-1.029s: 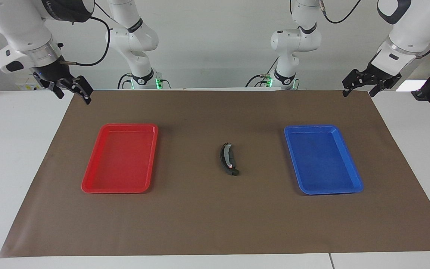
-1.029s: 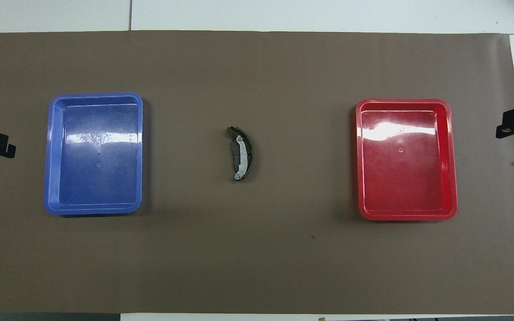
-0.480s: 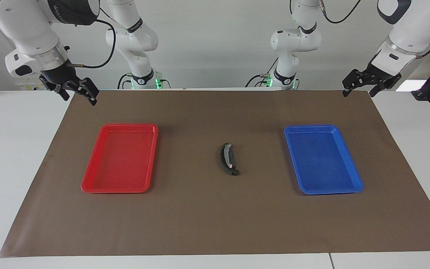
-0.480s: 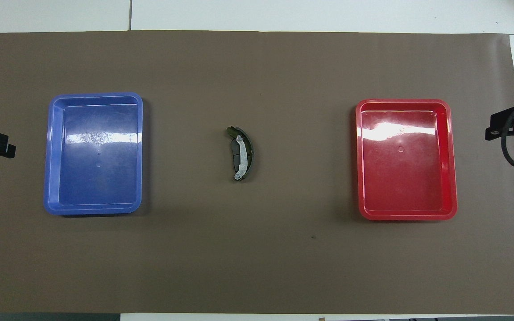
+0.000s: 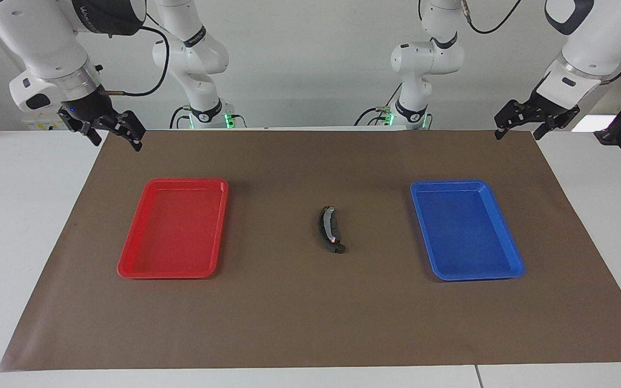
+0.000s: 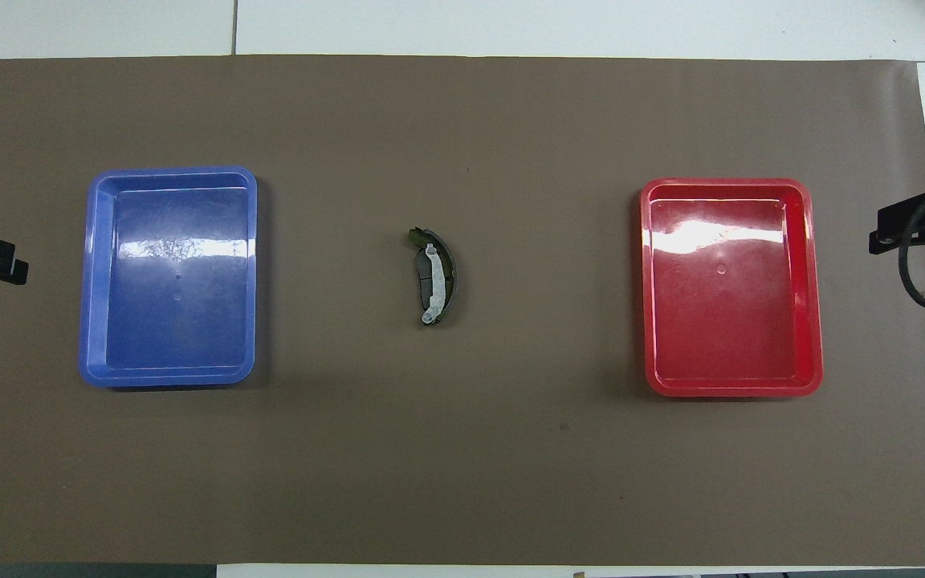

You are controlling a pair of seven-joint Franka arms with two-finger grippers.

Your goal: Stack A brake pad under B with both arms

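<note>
Facing view: B (image 5: 330, 227) atop A brake pad (image 5: 337, 248) mid-bench between trays; right gripper (image 5: 114, 129) shifted inward, left gripper (image 5: 523, 119) waiting, fingers empty and spread. Overhead view: B (image 6: 431, 282) overlapping A brake pad (image 6: 448, 273); could slide off if bumped.

Two high cameras watched one desk (image 5: 19, 226).
One faced the robots from across it; the other looked steeply down from their end. Both took in the whole brown mat (image 6: 462, 466).
</note>
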